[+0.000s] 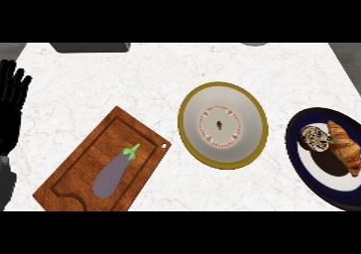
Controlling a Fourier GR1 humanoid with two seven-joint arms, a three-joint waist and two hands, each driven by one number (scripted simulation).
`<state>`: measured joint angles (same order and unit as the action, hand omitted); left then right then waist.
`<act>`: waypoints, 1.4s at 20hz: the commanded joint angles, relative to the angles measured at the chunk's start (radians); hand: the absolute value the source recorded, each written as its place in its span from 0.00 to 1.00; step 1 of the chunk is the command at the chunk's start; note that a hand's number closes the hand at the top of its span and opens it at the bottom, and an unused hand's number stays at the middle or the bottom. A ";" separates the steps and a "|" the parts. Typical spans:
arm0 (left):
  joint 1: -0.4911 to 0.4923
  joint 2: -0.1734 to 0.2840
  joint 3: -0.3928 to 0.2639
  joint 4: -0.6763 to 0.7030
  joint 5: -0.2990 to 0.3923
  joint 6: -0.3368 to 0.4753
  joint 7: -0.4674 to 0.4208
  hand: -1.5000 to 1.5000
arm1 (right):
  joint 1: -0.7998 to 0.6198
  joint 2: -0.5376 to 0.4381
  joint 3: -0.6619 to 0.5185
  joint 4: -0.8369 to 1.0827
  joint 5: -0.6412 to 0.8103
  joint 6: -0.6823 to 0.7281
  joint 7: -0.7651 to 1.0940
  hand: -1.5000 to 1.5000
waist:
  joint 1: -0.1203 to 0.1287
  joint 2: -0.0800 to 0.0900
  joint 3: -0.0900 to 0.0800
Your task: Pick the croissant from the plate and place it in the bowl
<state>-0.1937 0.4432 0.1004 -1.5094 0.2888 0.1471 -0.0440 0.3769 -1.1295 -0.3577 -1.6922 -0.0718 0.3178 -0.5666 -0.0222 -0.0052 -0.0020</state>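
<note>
Here, my left robot hand (9,106) resting open at bench (103,84) edge, croissant (345,147) on plate (315,181), bowl (223,124) beside, right robot hand out of frame.

Only the left hand (8,106) shows, at the view's left edge. It is black, with straight fingers (15,82) spread slightly and pointing up toward the far side, holding nothing. Below it, its grey forearm (0,181) runs down to the lower edge. The right hand is out of view.

White marble counter (140,74), wooden cutting board (81,168) at left, gold-rimmed bowl (189,130) centre, dark-rimmed plate (315,184) right.
</note>
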 commanded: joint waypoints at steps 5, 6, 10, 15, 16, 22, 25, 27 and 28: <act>0.012 -0.019 0.005 0.020 -0.019 -0.021 -0.050 0.50 | 0.068 -0.135 -0.047 -0.012 0.190 0.133 0.010 0.00 | 0.008 0.003 0.001; -0.019 0.002 0.018 -0.017 0.000 -0.020 0.030 0.50 | 0.070 -0.100 -0.049 0.021 0.228 0.139 -0.044 0.00 | 0.011 0.003 0.002; -0.003 -0.020 0.017 -0.027 -0.023 -0.018 0.032 0.50 | 0.010 -0.034 0.002 0.053 0.323 0.143 -0.013 0.00 | 0.020 0.005 0.002; -0.055 -0.063 0.017 0.080 -0.047 -0.034 -0.025 0.50 | -0.121 0.046 0.110 0.154 0.431 0.119 -0.034 0.00 | 0.022 0.007 0.002; -0.033 -0.064 0.013 0.037 -0.049 -0.042 -0.021 0.50 | -0.163 0.061 0.127 0.091 0.419 0.155 0.051 0.00 | 0.025 0.006 0.002; -0.063 -0.082 0.020 0.078 -0.087 -0.037 -0.029 0.50 | -0.311 0.120 0.186 0.313 0.530 0.174 -0.030 0.00 | 0.029 0.007 0.002; -0.051 -0.067 0.046 0.062 -0.067 -0.068 -0.016 0.50 | -0.316 0.210 0.233 0.351 0.624 0.087 -0.032 0.00 | 0.028 0.006 0.002; -0.032 -0.059 0.058 0.047 -0.080 -0.072 -0.032 0.50 | -0.379 0.216 0.233 0.428 0.644 0.107 -0.029 0.00 | 0.032 0.007 0.002; -0.093 -0.088 0.039 0.120 -0.090 -0.073 -0.045 0.50 | -0.444 0.224 0.248 0.456 0.665 0.116 -0.021 0.00 | 0.029 0.008 0.002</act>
<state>-0.2547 0.3710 0.1387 -1.4365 0.2115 0.0878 -0.0695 0.0412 -0.9518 -0.1435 -1.3463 0.5276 0.4443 -0.5802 0.0057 0.0016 0.0004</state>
